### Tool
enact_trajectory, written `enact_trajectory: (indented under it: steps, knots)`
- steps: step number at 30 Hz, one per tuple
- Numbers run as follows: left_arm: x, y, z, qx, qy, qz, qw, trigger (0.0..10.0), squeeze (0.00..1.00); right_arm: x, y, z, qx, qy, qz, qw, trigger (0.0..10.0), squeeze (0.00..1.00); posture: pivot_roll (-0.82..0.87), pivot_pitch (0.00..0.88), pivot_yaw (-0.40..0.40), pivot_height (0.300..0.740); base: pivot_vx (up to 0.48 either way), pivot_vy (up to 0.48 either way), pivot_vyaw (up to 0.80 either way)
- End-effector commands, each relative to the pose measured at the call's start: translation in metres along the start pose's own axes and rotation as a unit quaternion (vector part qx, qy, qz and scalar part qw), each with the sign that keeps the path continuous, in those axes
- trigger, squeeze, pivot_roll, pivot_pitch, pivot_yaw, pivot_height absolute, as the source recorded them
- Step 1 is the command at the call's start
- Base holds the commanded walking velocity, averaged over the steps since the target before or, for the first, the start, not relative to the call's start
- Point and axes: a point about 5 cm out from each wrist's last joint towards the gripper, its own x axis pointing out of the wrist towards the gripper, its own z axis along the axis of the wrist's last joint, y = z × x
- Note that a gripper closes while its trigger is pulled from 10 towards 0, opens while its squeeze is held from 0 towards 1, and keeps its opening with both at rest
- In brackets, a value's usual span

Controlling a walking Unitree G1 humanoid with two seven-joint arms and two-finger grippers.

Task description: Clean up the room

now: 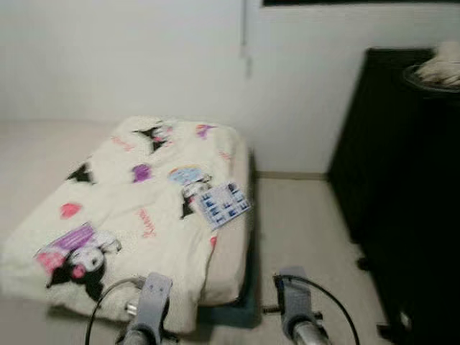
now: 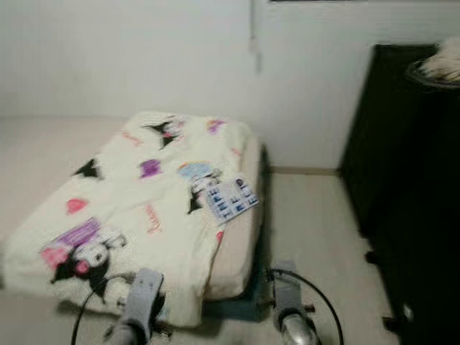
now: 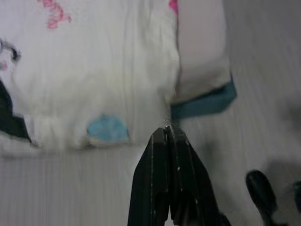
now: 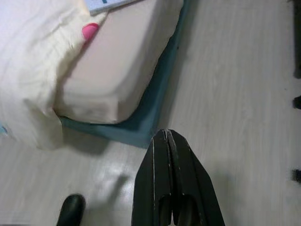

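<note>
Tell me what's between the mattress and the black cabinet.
Bare pale floor separates the mattress from the black cabinet, as the left eye view shows.

A low bed and a dark cabinet against a white wall

The bed (image 1: 230, 277) sits on the pale floor (image 1: 302, 223), its mattress resting on a teal base (image 4: 141, 127). A cream blanket (image 1: 136, 208) printed with cartoon figures, hearts and pink lettering covers most of it and hangs over the near end. A tall black cabinet (image 1: 402, 187) stands at the right, with something pale and fluffy (image 1: 442, 65) on top, too blurred to identify. The white wall (image 1: 144, 65) runs behind both.
</note>
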Motion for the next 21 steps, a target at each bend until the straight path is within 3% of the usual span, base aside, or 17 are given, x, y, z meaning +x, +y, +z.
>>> enact_trajectory:
  steps: [1, 21]
  knots:
    - [-0.0005, 0.0016, -0.0013, 0.0, 0.004, 0.001, 1.0, 10.0, 0.0, -0.0007, 0.0029, -0.0013, 0.003, 0.001, 0.003, 1.0, 10.0, 0.0, -0.01, 0.118, 0.011, 0.74, 0.0, -0.352, 0.8]
    - [-0.0007, 0.0038, -0.0014, -0.001, 0.005, 0.007, 1.0, 10.0, 0.0, -0.0011, 0.0038, -0.0015, 0.001, -0.001, 0.006, 1.0, 10.0, 0.0, -0.01, 0.126, 0.011, 0.74, 0.0, -0.351, 0.8]
